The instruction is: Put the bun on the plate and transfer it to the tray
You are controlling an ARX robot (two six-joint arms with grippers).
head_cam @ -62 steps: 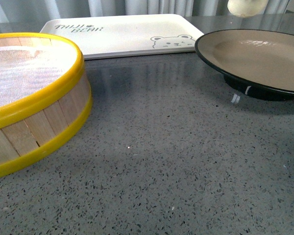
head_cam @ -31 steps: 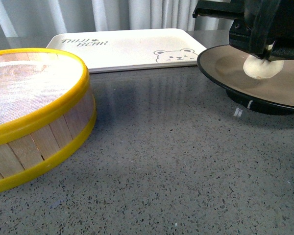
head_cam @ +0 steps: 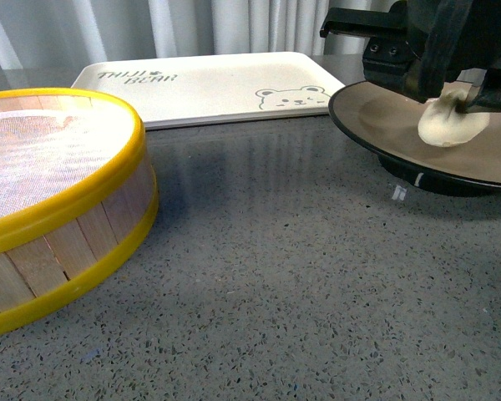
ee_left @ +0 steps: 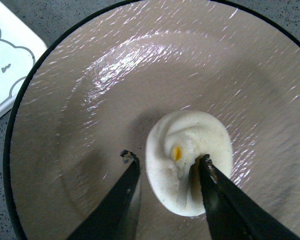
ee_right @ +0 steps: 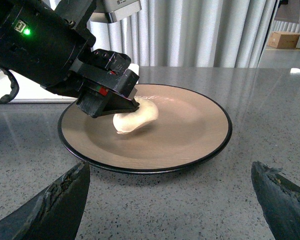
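The small round white dough bun (ee_left: 187, 135) lies tipped on the wide tan black-rimmed plate (ee_left: 140, 60), at 2 o'clock on the worktop (head_cam: 301, 267). The left gripper's (ee_left: 167, 160) jaws stand apart over it; the right gripper's (ee_right: 170, 170) gape wide. Bun step looks done. Next: grip the plate's rim, carry it to the flat cream tray (head_cam: 217, 83) at 11 o'clock.

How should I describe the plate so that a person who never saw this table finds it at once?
On the grey counter, look right of the cream tray with the bear face. The plate is the wide shallow round dish, tan inside with a black rim and foot. Unlike the yellow-rimmed wooden basket, it carries a white bun.
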